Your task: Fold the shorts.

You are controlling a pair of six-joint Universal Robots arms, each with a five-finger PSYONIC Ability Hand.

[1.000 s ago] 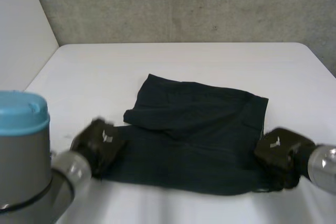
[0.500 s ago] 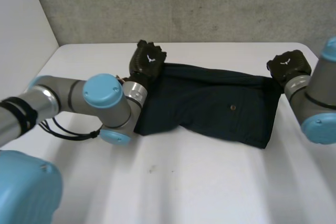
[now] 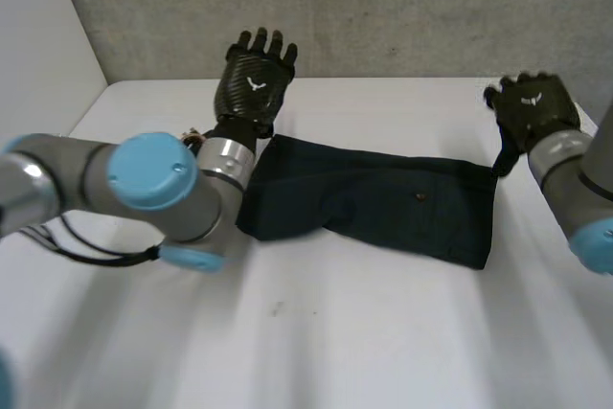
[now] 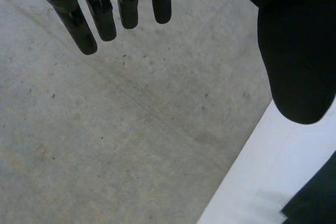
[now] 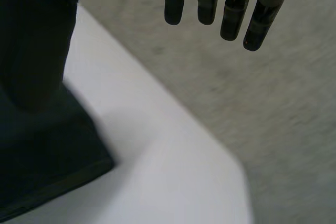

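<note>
Head view, largest first: what is there?
— A white table (image 3: 383, 332) against a grey concrete wall (image 3: 402, 7). The left arm (image 3: 144, 184) bends across the table's left side, and its forearm hides the left end of the shorts.
— And the right arm?
— The right arm (image 3: 575, 184) comes in at the table's right edge and is cut off by the frame.
— Where are the shorts?
— The dark, navy-black cloth shorts (image 3: 383, 203) lie flat mid-table as one long folded band (a small pale stud shows on top), and neither hand touches them.
— The hands?
— The black left hand (image 3: 254, 83) is raised above the band's far-left corner, its back to the camera. In its wrist view the fingers (image 4: 100, 17) are straight and spread, the thumb (image 4: 296, 51) wide of them, holding nothing. The black right hand (image 3: 532, 107) hangs past the far-right corner. In its wrist view its fingers (image 5: 231, 11) are also straight, the thumb (image 5: 31, 40) apart from them, empty.
</note>
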